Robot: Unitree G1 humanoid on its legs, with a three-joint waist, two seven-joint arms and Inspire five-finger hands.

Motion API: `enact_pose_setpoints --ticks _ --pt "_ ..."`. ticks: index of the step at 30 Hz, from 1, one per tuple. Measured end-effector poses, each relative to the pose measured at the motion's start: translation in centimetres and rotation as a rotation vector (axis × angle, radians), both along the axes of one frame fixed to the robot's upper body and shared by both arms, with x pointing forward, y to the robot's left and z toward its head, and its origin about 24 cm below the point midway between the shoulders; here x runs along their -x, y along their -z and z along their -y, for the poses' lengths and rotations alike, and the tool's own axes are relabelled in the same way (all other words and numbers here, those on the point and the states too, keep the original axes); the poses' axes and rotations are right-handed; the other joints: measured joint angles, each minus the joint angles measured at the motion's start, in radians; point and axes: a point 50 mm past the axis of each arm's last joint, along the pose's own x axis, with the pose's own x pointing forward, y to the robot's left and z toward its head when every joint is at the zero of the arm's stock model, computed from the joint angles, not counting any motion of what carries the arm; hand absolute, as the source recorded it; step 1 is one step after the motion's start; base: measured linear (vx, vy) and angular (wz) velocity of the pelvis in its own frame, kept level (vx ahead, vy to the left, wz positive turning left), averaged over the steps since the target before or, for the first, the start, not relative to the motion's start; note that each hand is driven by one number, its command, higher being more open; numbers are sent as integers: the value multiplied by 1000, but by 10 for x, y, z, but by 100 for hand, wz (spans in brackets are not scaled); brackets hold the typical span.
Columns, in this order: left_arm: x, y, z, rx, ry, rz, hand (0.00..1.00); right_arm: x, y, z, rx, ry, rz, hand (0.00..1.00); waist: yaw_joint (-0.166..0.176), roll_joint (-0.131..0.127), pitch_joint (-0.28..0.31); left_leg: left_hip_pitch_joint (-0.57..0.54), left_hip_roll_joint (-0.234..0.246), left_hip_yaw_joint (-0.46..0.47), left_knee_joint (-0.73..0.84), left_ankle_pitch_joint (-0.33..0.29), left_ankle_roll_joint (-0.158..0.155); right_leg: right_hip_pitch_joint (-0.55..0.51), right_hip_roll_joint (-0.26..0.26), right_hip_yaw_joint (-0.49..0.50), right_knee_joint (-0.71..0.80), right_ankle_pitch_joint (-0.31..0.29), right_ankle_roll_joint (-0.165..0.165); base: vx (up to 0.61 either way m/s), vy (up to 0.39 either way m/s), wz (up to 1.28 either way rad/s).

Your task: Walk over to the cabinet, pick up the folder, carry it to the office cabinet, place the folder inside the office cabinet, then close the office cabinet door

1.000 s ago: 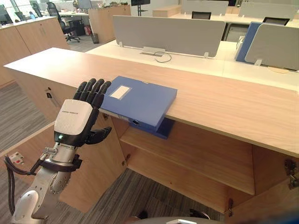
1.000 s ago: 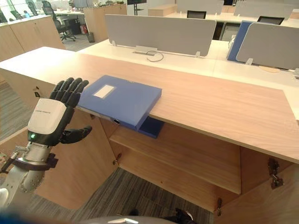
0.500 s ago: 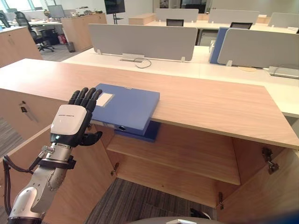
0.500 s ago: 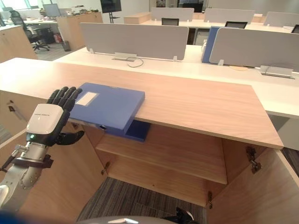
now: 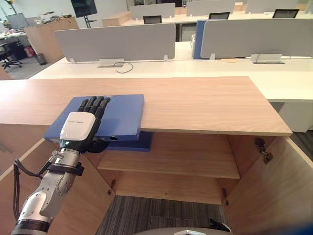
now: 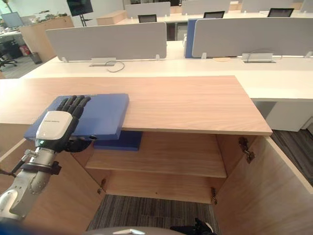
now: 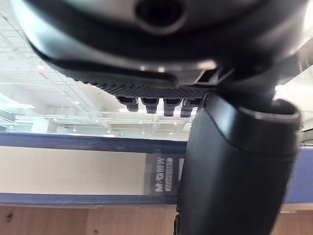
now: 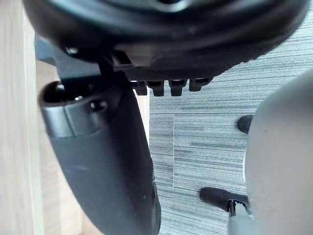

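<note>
The blue folder (image 5: 122, 115) lies flat on the cabinet's worktop (image 5: 205, 103) with its near edge jutting past the front, which seems to be why the left hand (image 5: 80, 129) approaches as it does: straight fingers (image 5: 95, 105) spread over the cover, thumb tucked beneath the overhang, bracketing the folder rather than visibly clamping it. The folder is a slim, rigid box file with a finger hole in its spine (a second blue folder (image 5: 129, 145) sits on the shelf (image 5: 171, 159) just below). The right hand (image 8: 107, 161) hangs over the floor, relaxed and empty.
</note>
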Motion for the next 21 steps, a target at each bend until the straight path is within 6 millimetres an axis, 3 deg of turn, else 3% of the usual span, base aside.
enact_pose_setpoints --ticks 9,13,16,21 --pt "-3 5 12 27 37 9 0 1 0 0 0 -4 -3 100 3 -2 -3 9 -4 27 0 -7 6 -4 -9 22 3 5 10 -11 14 -8" --pt "-6 -17 17 60 46 128 0 5 1 -1 -2 -6 -15 100 2 -1 -24 13 -6 24 -3 -6 7 -1 -11 19 3 5 10 -7 4 1" --pt "-3 -29 34 108 130 145 0 4 0 -1 0 -5 -8 100 1 4 -27 15 -9 20 -4 -6 9 2 -14 15 3 5 12 -19 9 3" --pt "21 -44 67 197 338 83 0 7 1 1 -1 8 -17 100 0 -4 -31 6 -19 6 0 -4 13 1 -22 3 3 4 14 0 16 9"
